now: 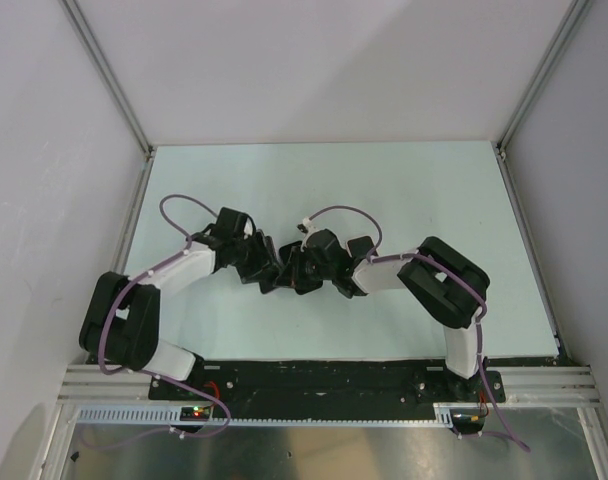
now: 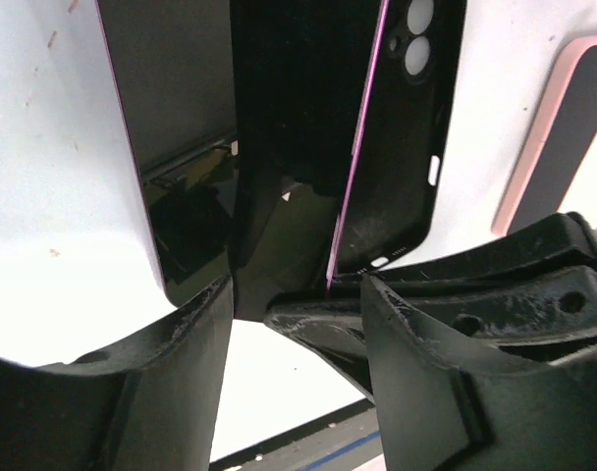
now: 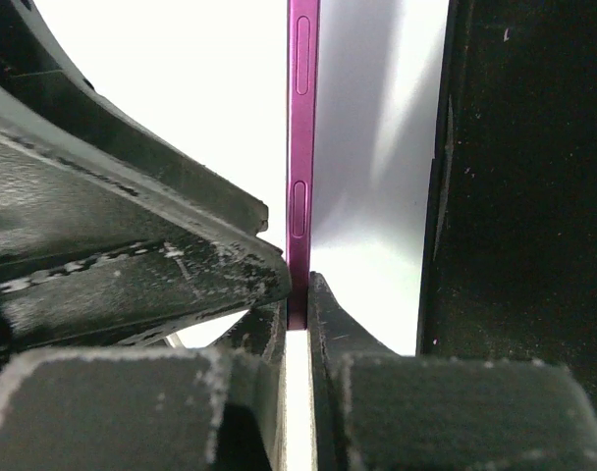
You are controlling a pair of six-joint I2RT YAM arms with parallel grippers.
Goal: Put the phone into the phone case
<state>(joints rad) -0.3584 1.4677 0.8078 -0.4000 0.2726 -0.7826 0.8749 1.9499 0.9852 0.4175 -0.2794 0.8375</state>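
Magenta against black

A magenta-purple phone [image 3: 300,147] edge, a plain black phone case [image 2: 402,147], a pale mint-white worktop [image 1: 384,190], purple cables [image 1: 339,208] (plus a pink-rimmed dark slab [image 2: 569,137]).

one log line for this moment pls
right pincer shut on phone | left pincer by phone case, grip unclear | phone not in phone case

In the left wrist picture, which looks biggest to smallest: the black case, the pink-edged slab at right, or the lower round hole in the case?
1. black case
2. pink-edged slab, though the frame cuts it off and it lies farther away, so its true size is unsure
3. lower round hole
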